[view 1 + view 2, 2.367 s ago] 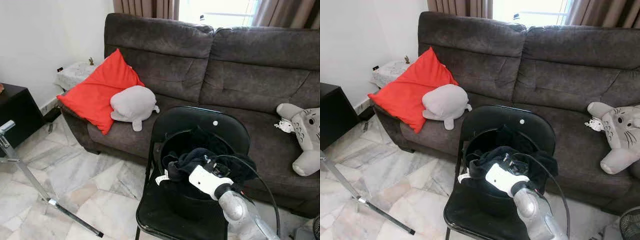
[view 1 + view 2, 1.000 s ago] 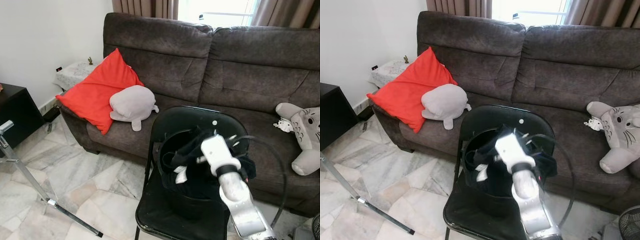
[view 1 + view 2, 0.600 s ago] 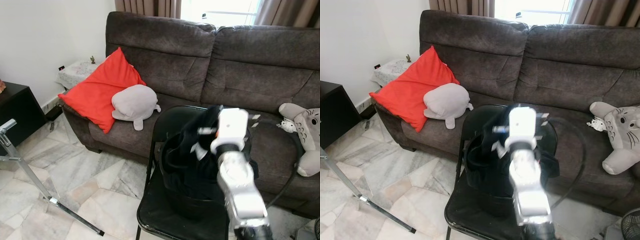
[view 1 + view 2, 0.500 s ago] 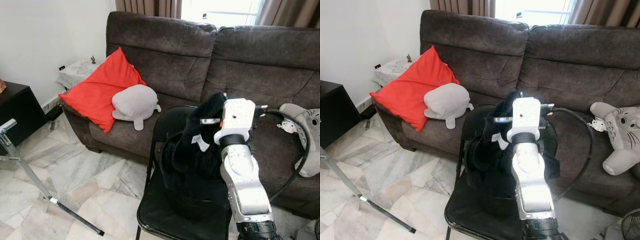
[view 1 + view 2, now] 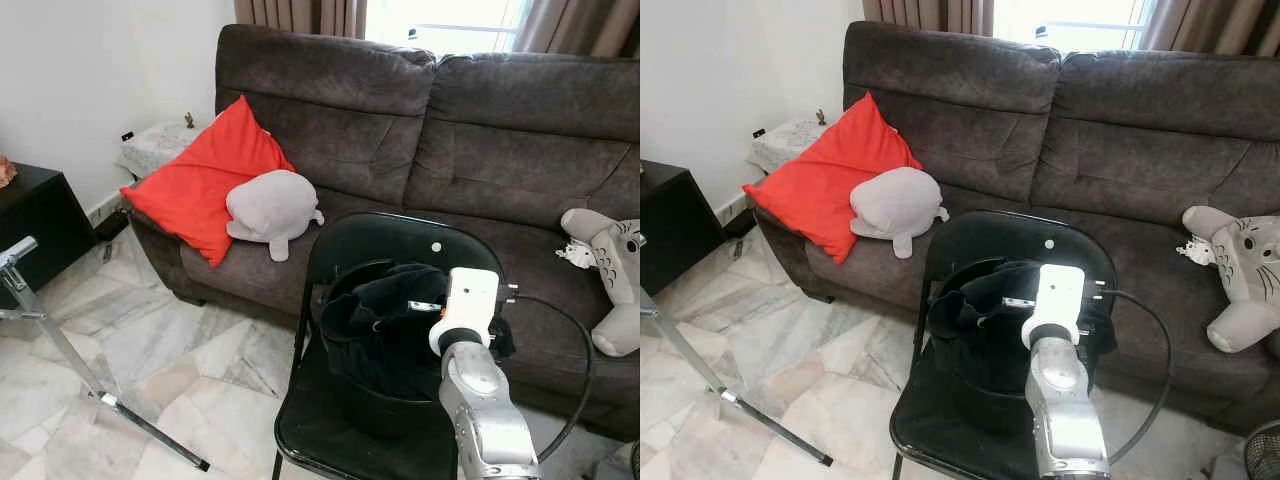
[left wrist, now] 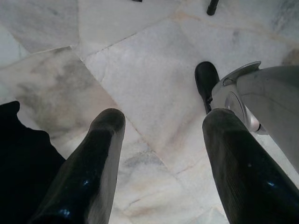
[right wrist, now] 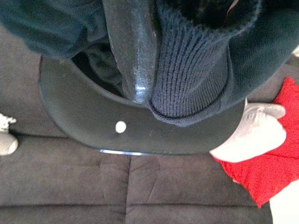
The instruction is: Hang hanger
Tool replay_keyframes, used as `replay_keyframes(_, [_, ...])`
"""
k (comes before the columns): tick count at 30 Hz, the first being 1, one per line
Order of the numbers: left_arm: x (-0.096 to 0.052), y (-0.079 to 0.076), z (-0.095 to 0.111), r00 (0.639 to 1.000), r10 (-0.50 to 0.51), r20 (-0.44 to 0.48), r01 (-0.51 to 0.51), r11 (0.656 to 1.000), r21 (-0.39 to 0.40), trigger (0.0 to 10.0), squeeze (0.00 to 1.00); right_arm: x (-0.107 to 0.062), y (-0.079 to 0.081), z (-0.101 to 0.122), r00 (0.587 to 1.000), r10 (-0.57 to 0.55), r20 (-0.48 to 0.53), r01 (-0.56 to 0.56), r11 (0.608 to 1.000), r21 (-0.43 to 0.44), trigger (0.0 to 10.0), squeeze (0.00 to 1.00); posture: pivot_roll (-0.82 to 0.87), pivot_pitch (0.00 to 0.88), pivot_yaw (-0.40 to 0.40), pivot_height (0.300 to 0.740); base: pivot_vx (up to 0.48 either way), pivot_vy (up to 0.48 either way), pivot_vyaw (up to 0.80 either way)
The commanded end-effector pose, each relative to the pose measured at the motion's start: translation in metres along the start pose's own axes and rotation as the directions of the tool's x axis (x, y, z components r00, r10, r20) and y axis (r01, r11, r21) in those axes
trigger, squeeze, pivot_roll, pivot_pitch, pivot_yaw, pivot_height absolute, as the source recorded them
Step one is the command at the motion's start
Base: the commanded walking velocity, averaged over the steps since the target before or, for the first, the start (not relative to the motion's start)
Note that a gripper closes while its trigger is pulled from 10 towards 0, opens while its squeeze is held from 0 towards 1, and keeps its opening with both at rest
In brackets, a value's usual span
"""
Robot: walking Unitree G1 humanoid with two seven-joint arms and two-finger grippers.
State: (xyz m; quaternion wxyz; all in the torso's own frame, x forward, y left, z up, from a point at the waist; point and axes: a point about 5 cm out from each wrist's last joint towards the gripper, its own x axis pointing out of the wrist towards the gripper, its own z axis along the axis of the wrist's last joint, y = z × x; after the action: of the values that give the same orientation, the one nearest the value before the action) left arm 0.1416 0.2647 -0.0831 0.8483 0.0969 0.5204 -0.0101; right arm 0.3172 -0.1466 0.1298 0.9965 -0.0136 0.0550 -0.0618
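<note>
Before the brown sofa (image 5: 480, 110) stands one black folding chair (image 5: 345, 440), and on its seat sits a black tub with dark clothes bunched in a heap inside. Two plush toys rest on the sofa: a grey one (image 5: 268, 208) at about ten o'clock from the chair, touching the single red cushion (image 5: 200, 180), and a grey-and-white one (image 5: 610, 270) far off at three o'clock. One metal stand (image 5: 60, 345) leans over the marble floor (image 5: 150, 350) at nine o'clock. The right pincer (image 7: 140, 56) is clamped on a knitted fold of one garment, its one visible finger (image 7: 133, 46) pressed into the cloth just above the chair's rim. Half a second ago the arm held the garment lifted well clear of the seat, hanging long and upright; now it has come down and the cloth sits slumped and wide, with no clear long axis. The hanger itself I cannot make out in the heap. The left pincer (image 6: 159, 154) hangs idle over the floor, its fingers (image 6: 93, 168) spread apart.
</note>
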Motion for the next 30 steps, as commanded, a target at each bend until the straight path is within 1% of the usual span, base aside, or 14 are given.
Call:
replay_keyframes(1, [-0.002, 0.004, -0.007, 1.0, 0.01, -0.024, -0.01, 1.0, 0.008, 10.0, 0.0, 0.005, 0.007, 0.01, 0.998, 0.041, 0.047, -0.037, 0.996, -0.083, 10.0, 0.0, -0.02, 0.0, 0.028, 0.74, 0.0, 0.0, 0.8])
replay_keyframes(3, [-0.002, 0.004, -0.007, 1.0, 0.01, -0.025, -0.01, 1.0, 0.006, 10.0, 0.0, 0.007, 0.009, 0.013, 0.996, 0.055, 0.069, -0.047, 0.992, -0.114, 10.0, 0.0, -0.01, 0.0, 0.025, 0.74, 0.0, 0.0, 0.8])
replay_keyframes(14, [-0.002, 0.003, -0.01, 0.999, 0.008, -0.031, -0.008, 1.0, 0.001, 10.0, 0.0, 0.009, 0.03, 0.018, 0.983, 0.147, 0.113, -0.131, 0.982, -0.137, 10.0, 0.0, 0.0, 0.0, 0.015, 0.74, 0.0, 0.0, 0.8])
replay_keyframes(16, [-0.002, 0.003, -0.01, 0.999, 0.009, -0.031, -0.009, 1.0, 0.001, 10.0, 0.0, 0.008, 0.038, 0.021, 0.97, 0.194, 0.145, -0.17, 0.972, -0.161, 10.0, 0.0, 0.0, 0.0, 0.015, 0.74, 0.0, 0.0, 0.8])
replay_keyframes(19, [-0.002, 0.003, -0.009, 1.0, 0.008, -0.03, -0.008, 1.0, 0.002, 10.0, 0.0, 0.004, 0.052, 0.031, 0.935, 0.281, 0.217, -0.221, 0.938, -0.266, 10.0, 0.0, 0.0, 0.0, 0.011, 0.74, 0.0, 0.0, 0.8])
replay_keyframes(21, [-0.002, 0.003, -0.009, 1.0, 0.008, -0.027, -0.008, 1.0, 0.0, 10.0, 0.0, -0.002, 0.069, 0.044, 0.876, 0.382, 0.294, -0.279, 0.899, -0.337, 10.0, 0.0, 0.0, 0.0, 0.009, 0.74, 0.0, 0.0, 0.8])
replay_keyframes(22, [-0.002, 0.003, -0.008, 1.0, 0.008, -0.026, -0.008, 1.0, -0.001, 10.0, 0.0, -0.009, 0.083, 0.054, 0.808, 0.473, 0.352, -0.306, 0.847, -0.436, 10.0, 0.0, 0.0, 0.0, 0.009, 0.74, 0.0, 0.0, 0.8])
replay_keyframes(23, [-0.002, 0.003, -0.008, 1.0, 0.008, -0.026, -0.008, 1.0, -0.001, 10.0, 0.0, -0.009, 0.083, 0.054, 0.808, 0.473, 0.352, -0.306, 0.847, -0.436, 10.0, 0.0, 0.0, 0.0, 0.009, 0.74, 0.0, 0.0, 0.8])
replay_keyframes(24, [-0.002, 0.003, -0.008, 1.0, 0.009, -0.025, -0.009, 1.0, -0.003, 10.0, 0.0, -0.024, 0.106, 0.063, 0.68, 0.622, 0.389, -0.337, 0.736, -0.587, 10.0, 0.0, 0.0, 0.0, 0.011, 0.74, 0.0, 0.0, 0.8])
replay_keyframes(25, [-0.002, 0.003, -0.008, 1.0, 0.009, -0.024, -0.009, 1.0, -0.003, 10.0, 0.0, -0.032, 0.116, 0.065, 0.621, 0.681, 0.389, -0.369, 0.692, -0.621, 10.0, 0.0, -0.01, 0.0, 0.011, 0.74, 0.0, 0.0, 0.8])
replay_keyframes(27, [-0.002, 0.003, -0.008, 1.0, 0.009, -0.024, -0.009, 1.0, -0.003, 10.0, 0.0, -0.048, 0.135, 0.071, 0.515, 0.757, 0.401, -0.475, 0.642, -0.602, 10.0, 0.0, 0.0, 0.0, 0.01, 0.74, 0.0, 0.0, 0.8])
replay_keyframes(28, [-0.002, 0.003, -0.007, 1.0, 0.009, -0.024, -0.009, 1.0, -0.003, 10.0, 0.0, -0.053, 0.141, 0.073, 0.48, 0.775, 0.41, -0.515, 0.628, -0.583, 10.0, 0.0, 0.0, 0.0, 0.01, 0.74, 0.0, 0.0, 0.8])
replay_keyframes(29, [-0.002, 0.003, -0.007, 1.0, 0.01, -0.023, -0.01, 1.0, -0.005, 10.0, 0.0, -0.064, 0.15, 0.075, 0.42, 0.81, 0.41, -0.585, 0.586, -0.56, 10.0, 0.0, 0.0, 0.0, 0.009, 0.74, 0.0, 0.0, 0.8])
replay_keyframes(30, [-0.002, 0.003, -0.007, 1.0, 0.011, -0.022, -0.011, 1.0, -0.01, 10.0, 0.0, -0.078, 0.161, 0.074, 0.333, 0.855, 0.398, -0.667, 0.512, -0.541, 10.0, 0.0, 0.0, 0.0, 0.008, 0.74, 0.0, 0.0, 0.8])
